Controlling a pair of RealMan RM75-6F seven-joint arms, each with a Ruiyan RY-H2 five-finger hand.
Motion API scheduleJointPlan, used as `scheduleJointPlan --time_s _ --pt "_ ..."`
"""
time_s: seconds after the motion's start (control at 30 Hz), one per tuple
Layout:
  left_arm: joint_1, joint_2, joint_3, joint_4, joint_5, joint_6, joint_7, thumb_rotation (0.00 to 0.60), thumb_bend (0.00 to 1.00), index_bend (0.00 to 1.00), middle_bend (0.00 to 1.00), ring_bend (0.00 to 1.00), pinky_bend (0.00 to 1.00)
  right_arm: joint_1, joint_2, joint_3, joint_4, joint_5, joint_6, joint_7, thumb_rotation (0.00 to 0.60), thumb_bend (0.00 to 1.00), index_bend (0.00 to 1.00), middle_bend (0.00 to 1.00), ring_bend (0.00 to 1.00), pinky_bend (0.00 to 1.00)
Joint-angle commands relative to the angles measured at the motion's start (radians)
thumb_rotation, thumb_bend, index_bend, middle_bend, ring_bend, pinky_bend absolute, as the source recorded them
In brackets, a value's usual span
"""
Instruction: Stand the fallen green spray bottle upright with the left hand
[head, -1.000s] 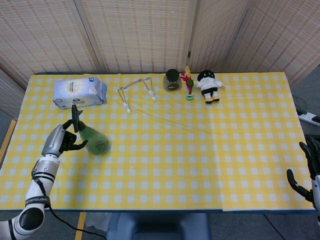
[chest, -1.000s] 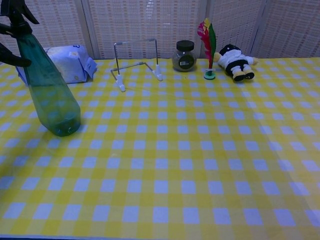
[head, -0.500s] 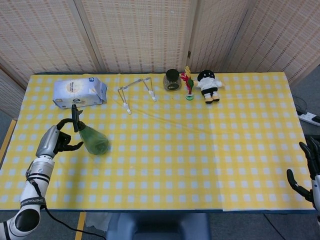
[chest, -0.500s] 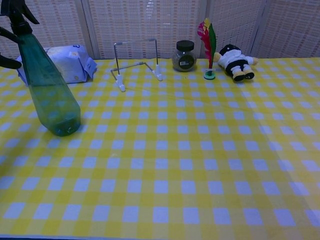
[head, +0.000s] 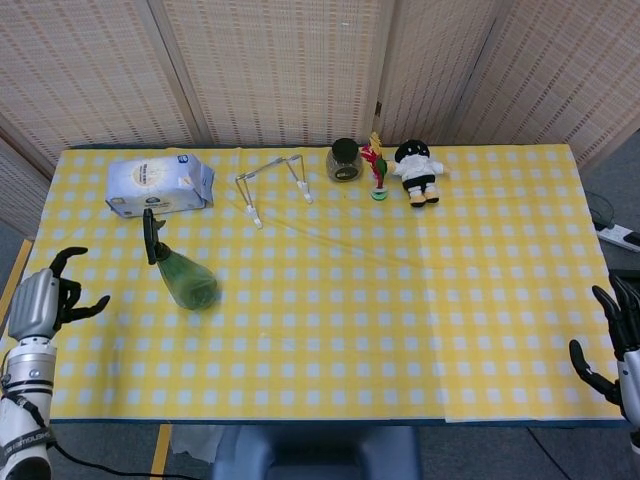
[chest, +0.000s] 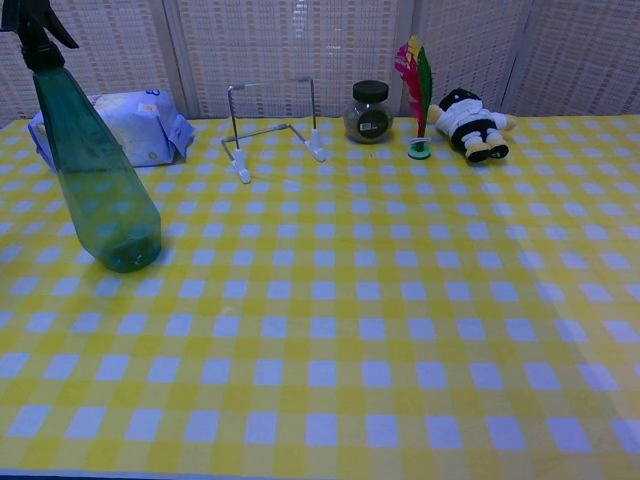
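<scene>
The green spray bottle (head: 181, 275) stands upright on the yellow checked table, its black trigger head on top; the chest view shows the spray bottle (chest: 95, 180) at the far left, free of any hand. My left hand (head: 42, 300) hovers over the table's left edge, well clear of the bottle, fingers spread and holding nothing. Low at the right edge of the head view is my right hand (head: 618, 352), fingers apart and empty. Neither hand appears in the chest view.
Along the back of the table lie a white and blue tissue pack (head: 158, 184), a wire stand (head: 270, 183), a dark jar (head: 345, 160), a red and green feather toy (head: 376, 168) and a small plush doll (head: 418, 171).
My left hand has let go of the bottle and drawn back to the left, over the table edge. The bottle stays standing where it was. The right hand barely moved.
</scene>
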Motion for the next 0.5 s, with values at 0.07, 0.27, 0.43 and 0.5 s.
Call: scheduleJointPlan --time_s 0.07,0.27,0.43,0.5 --pt "0.187 -0.033 0.209 0.149 0.345 0.188 -0.055 0.600 0.23 0.28 0.42 0.30 0.35 0.012 -0.022 0.002 0.001 0.004 -0.025 -0.048 0.600 0.46 0.00 0.00 0.00 0.00" --pt "0.243 -0.003 0.292 0.139 0.436 0.186 0.051 0.600 0.17 0.12 0.10 0.01 0.00 0.040 -0.054 0.000 0.006 0.031 -0.100 -0.110 0.600 0.46 0.00 0.00 0.00 0.00" --pt "0.264 -0.001 0.285 0.141 0.469 0.195 0.102 0.600 0.15 0.08 0.05 0.00 0.00 0.057 -0.065 -0.007 0.011 0.025 -0.131 -0.123 0.600 0.46 0.00 0.00 0.00 0.00" --pt "0.268 -0.005 0.275 0.145 0.469 0.196 0.122 0.600 0.15 0.07 0.04 0.00 0.00 0.057 -0.065 -0.008 0.012 0.022 -0.128 -0.122 0.600 0.46 0.00 0.00 0.00 0.00"
